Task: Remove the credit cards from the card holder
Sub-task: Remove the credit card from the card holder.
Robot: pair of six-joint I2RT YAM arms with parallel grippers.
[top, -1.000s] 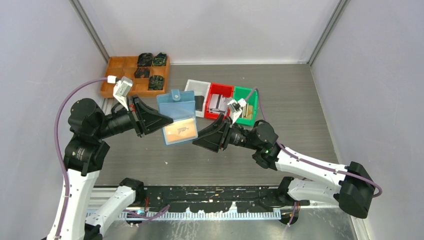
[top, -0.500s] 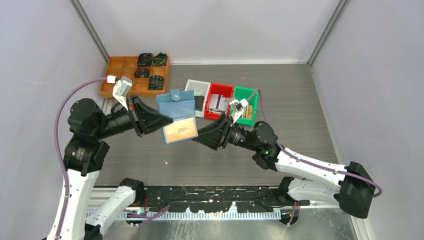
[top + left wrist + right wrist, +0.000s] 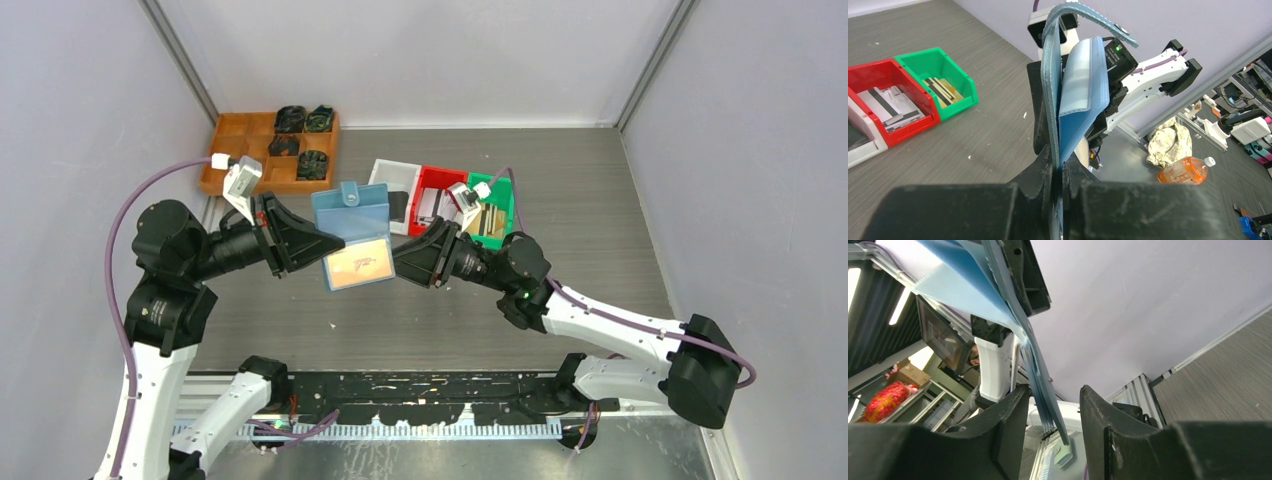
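In the overhead view the left gripper (image 3: 322, 243) sits left of centre, its jaws pinched tight on the left edge of the slate-blue card holder (image 3: 352, 215), which it holds off the table (image 3: 600, 200) in the middle of the frame. The holder hangs unfolded, its flap and small tab toward the top of the frame and a clear pocket at its lower half, where one tan-orange credit card (image 3: 358, 266) with dark marks shows through. The left wrist camera looks along the holder (image 3: 1080, 90) edge-on, clamped between the two black fingers (image 3: 1038, 175) at the lower middle of that frame, its leaves fanning apart higher up. The right gripper (image 3: 402, 262) comes in from the right of centre and meets the holder's opposite edge. From its wrist camera the jaws stand apart, with the thin blue leaves (image 3: 1023, 340) slanting down into the gap between them, nearer the finger on the frame's left; whether either pad touches them I cannot tell. Above the right gripper a white bin (image 3: 390, 168), a red bin (image 3: 437, 178) and a green bin (image 3: 510, 205) sit side by side, the red and green with flat cards inside. An orange compartment tray (image 3: 240, 150) holding dark items lies at the upper left.
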